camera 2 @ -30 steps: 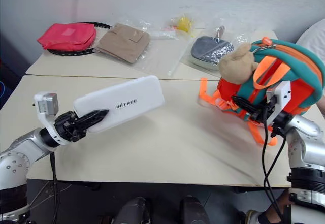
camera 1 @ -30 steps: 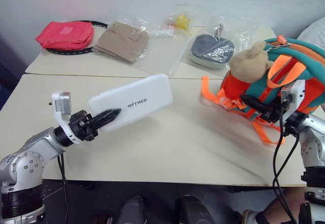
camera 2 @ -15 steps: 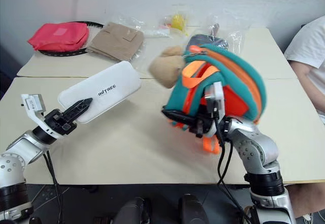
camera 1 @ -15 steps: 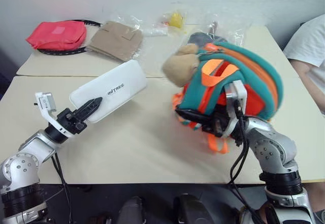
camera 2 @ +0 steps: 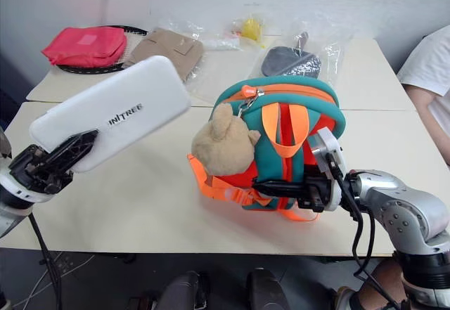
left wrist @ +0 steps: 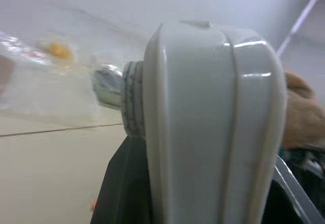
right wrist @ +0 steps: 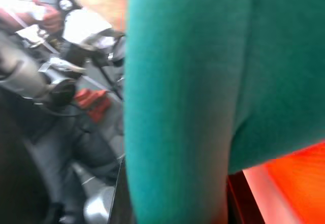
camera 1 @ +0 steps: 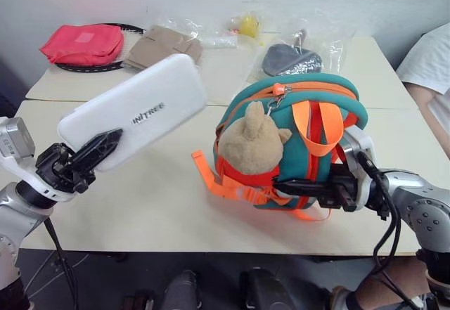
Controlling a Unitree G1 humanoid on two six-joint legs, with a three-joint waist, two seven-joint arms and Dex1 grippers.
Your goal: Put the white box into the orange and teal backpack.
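Left eye view: red pouch (camera 1: 83,43), bagged items behind backpack (camera 1: 292,141).

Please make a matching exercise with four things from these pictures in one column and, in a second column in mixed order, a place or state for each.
Things:
1. white box
2. orange and teal backpack
3. red pouch
4. plush animal head

Places or states:
A. lying at the far left corner of the table
B. fixed on the front of the backpack
C. held up in the air by the left gripper
D. upright on the table, held by the right gripper

Pairs: 1-C, 2-D, 3-A, 4-B
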